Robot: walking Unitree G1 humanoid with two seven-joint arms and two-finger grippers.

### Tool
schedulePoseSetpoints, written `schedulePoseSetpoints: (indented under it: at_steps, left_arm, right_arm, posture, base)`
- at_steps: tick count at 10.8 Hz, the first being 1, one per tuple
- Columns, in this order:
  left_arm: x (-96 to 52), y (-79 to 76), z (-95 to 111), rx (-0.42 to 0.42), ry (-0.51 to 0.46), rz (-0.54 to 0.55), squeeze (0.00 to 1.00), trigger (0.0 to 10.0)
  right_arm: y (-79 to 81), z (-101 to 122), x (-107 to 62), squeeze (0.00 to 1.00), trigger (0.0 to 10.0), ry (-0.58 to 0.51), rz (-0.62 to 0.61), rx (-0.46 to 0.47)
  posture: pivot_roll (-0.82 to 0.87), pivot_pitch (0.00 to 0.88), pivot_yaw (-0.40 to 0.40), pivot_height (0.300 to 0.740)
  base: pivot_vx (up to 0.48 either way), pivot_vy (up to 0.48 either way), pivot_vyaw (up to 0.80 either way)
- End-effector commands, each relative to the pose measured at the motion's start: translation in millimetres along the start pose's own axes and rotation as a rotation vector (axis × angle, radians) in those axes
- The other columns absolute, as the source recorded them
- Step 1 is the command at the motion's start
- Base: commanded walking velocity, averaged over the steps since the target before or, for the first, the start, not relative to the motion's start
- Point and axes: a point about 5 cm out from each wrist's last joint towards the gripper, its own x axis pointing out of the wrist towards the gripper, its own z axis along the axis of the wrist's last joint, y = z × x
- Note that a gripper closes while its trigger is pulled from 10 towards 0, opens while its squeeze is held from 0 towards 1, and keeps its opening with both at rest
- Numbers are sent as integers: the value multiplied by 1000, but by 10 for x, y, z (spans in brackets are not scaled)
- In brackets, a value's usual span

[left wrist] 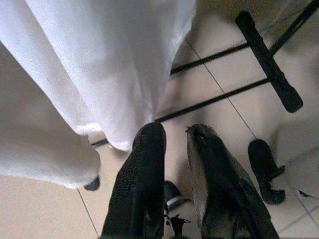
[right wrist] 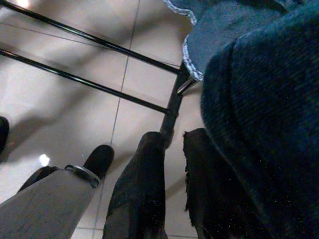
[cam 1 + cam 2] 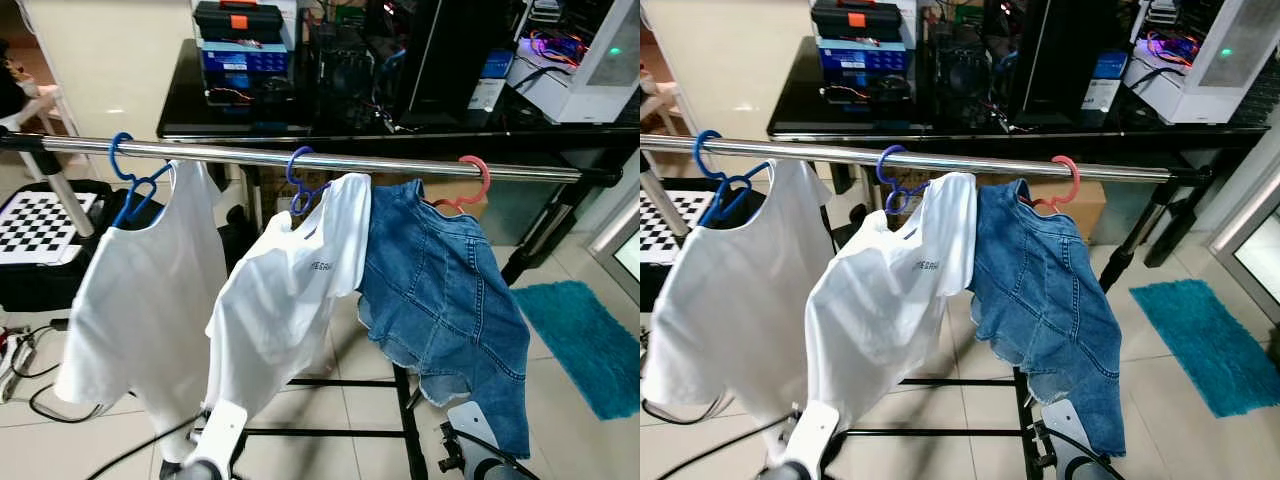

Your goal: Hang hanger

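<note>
Currently, rail: the steel rail [image 3: 300,160] runs across in front of me, ahead of the black desk [image 3: 190,115]; three garments hang from it

Blue hanger, far left: hook [image 3: 120,160] sits over the rail and carries a white shirt [image 3: 140,300], which drapes freely

Blue hanger, middle: hook [image 3: 300,172] is on the rail, but its white t-shirt [image 3: 290,300] hangs skewed, one shoulder riding high; I judge the load sits unevenly on the hanger

Pink hanger: hook [image 3: 478,178] is over the rail near its right end, holding the denim jacket [image 3: 440,300], whose hem falls low toward my right arm

Left gripper [image 1: 174,144]: down low, just beside the hem of the white t-shirt; fingers [image 1: 142,179] slightly parted with nothing between them, so it is released and empty

Right gripper [image 2: 172,149]: also low, under the denim hem, which covers part of its wrist view; a narrow gap shows between the fingers and nothing is pinched, so I read it as let go

Rack base: black floor bars [image 2: 99,84] cross the tiles below both grippers

Task judgement: all three hangers look seated on the rail, so hanging appears done; both arms sit low, I think, to keep clear of the cloth

Risk: raising the right arm could snag the denim
</note>
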Motion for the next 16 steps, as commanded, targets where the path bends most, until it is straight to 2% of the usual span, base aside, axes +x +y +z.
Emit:
schedulePoseSetpoints:
  at_steps: [1,3,5,8,9,11,14,16]
  left_arm:
    - [-18,-23,-62,-19,26,0,0,10000]
    - [-43,-9,-121,-27,46,8,0,10000]
    - [-37,-6,-109,0,47,10,0,10000]
    - [5,-16,-1,57,7,-1,0,10000]
    - [17,-13,29,61,-2,-2,0,10000]
    - [54,-56,128,57,-44,-22,0,10000]
    - [78,-137,215,103,-92,-59,0,10000]
    - [100,-152,311,130,-137,-71,0,10000]
  right_arm:
    - [-3,39,6,0,10000,-23,3,-6]
    - [15,17,-1,0,10000,-20,11,-7]
    - [-14,11,-8,0,10000,-20,6,-11]
    - [34,80,10,0,10000,-66,-2,15]
    - [46,119,16,0,10000,-91,-10,1]
    - [54,240,28,0,10000,-171,-39,52]
    - [108,134,10,0,10000,-133,-12,40]
    - [24,154,4,0,10000,-141,-34,39]
  posture:
    - [163,69,-76,740]
    - [162,78,-78,740]
    - [163,76,-71,740]
    - [143,70,-54,740]
    - [131,78,-48,740]
    - [111,102,-37,740]
    - [115,102,-38,740]
    - [99,81,-11,740]
  base:
    - [0,0,0]
    - [0,0,0]
    - [0,0,0]
    - [0,0,0]
    - [0,0,0]
    - [0,0,0]
    - [0,0,0]
    - [0,0,0]
